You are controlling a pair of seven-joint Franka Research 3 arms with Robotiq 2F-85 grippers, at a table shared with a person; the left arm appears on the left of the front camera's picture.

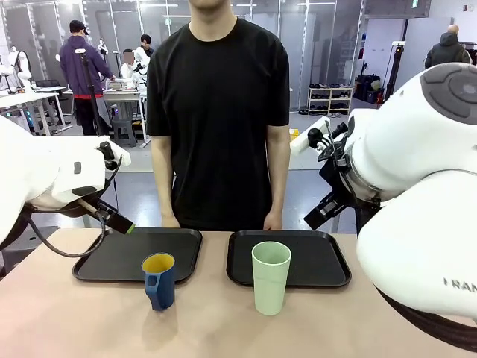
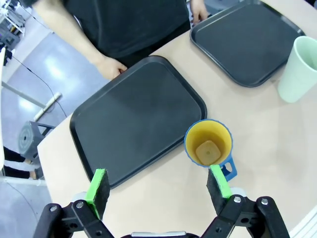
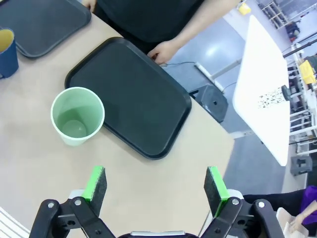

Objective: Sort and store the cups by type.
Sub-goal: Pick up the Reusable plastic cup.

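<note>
I'm looking along my left pincer [image 2: 157,176], which is hovering over the bench [image 1: 67,321] with its jaws spread wide and gripping nothing. The dark-blue cup [image 2: 208,144] is standing upright on the bench, just in front of the left black tray [image 1: 112,257]. My right pincer [image 3: 154,173] is hanging equally wide and empty. The mint-green tumbler [image 1: 270,277] is standing upright just in front of the right tray [image 1: 320,261]. The person's hands [image 1: 170,221] are resting at the trays' far edge.
</note>
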